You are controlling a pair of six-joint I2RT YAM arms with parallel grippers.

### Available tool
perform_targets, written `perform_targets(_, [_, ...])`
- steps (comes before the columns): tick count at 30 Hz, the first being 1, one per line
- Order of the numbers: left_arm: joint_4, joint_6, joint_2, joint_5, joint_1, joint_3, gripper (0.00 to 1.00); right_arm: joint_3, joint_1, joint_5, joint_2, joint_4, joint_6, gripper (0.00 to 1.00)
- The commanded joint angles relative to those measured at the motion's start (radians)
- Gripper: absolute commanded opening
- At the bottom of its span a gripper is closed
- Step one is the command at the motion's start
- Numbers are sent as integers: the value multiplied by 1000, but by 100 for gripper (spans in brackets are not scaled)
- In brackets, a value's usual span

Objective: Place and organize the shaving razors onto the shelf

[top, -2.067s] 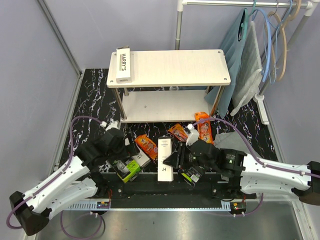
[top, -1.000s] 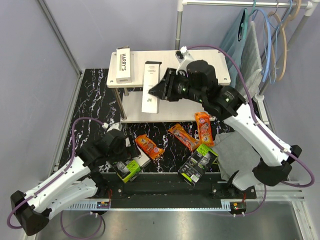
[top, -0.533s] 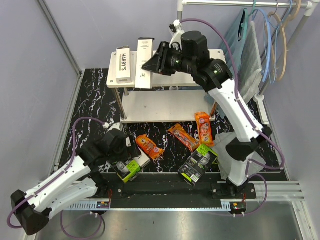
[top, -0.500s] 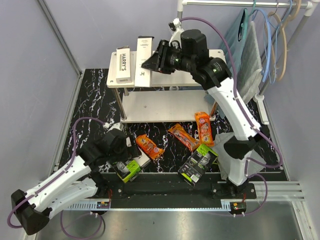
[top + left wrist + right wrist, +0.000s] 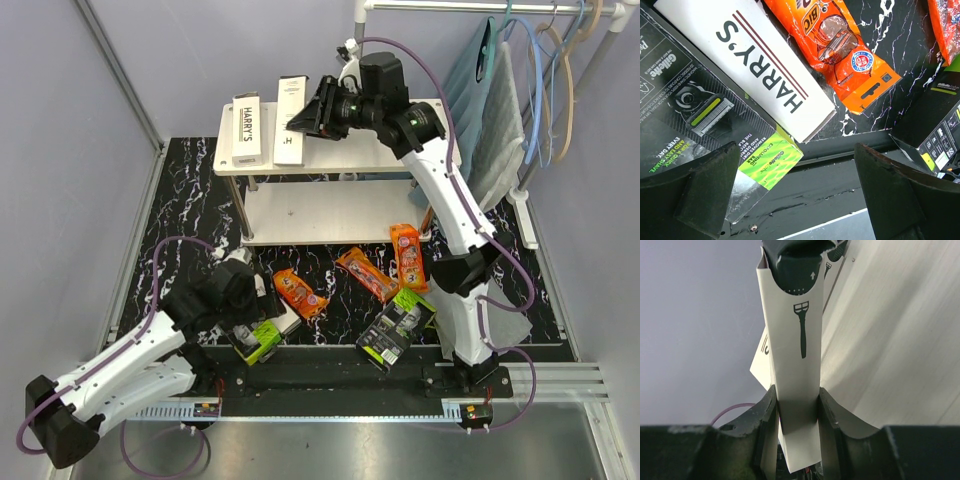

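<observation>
My right gripper is shut on a long white Harry's box and holds it over the left part of the shelf's top board, beside another Harry's box that lies there. In the right wrist view the held box stands between the pads. My left gripper is open low at the table's front, over a third Harry's box and a black-and-lime blister pack. Three orange packs and a second blister pack lie on the dark marbled table.
The shelf's lower board is bare. A clothes rail with hangers and grey-blue cloths stands at the back right. A grey cloth lies on the table at the right. A black rail runs along the front edge.
My right arm has lifted the Harry's box from the front of the table up over the shelf's top board and moved it left beside the first box. The left arm has hardly moved.
</observation>
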Motion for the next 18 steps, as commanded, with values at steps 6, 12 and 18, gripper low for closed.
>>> perform_targets(6, [49,10,-3,24,-2,-13,99,75,-21,-154,69,135,101,23])
perform_targets(12, [48,17,-4,18,-4,-16,99,72,-24,-161,101,150,129,26])
perform_targets(18, [49,16,-7,22,-4,-16,99,89,-37,-172,126,175,172,32])
